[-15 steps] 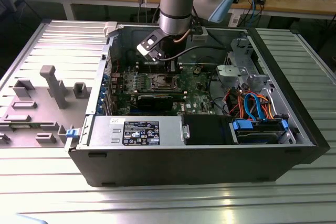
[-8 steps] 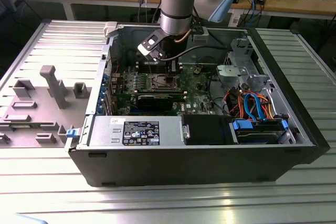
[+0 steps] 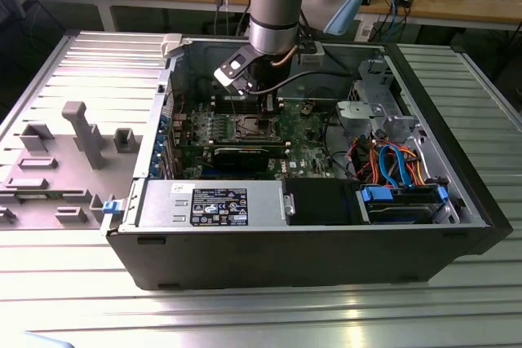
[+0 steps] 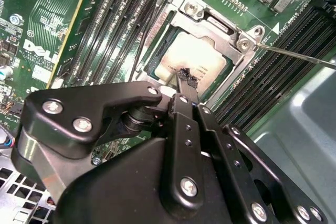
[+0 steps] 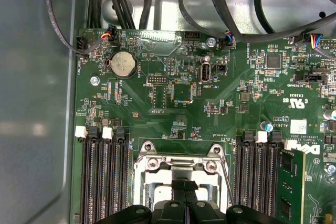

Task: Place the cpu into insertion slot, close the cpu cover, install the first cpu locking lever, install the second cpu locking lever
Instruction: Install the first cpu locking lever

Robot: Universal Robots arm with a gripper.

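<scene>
The cpu lies in the insertion slot, its silvery top showing through the window of the cpu cover. The cover lies flat over the socket. My gripper is shut with nothing between its black fingers, and its tips are down at the edge of the cpu's top. In the first wrist view the gripper sits over the middle of the cover. One thin locking lever stands out sideways over the memory slots. The other lever runs along the opposite side of the socket.
The open computer case lies on a slatted metal table. Black memory slots flank the socket on both sides. Cables and a drive cage fill the exterior view's right. A power supply sits along the front wall.
</scene>
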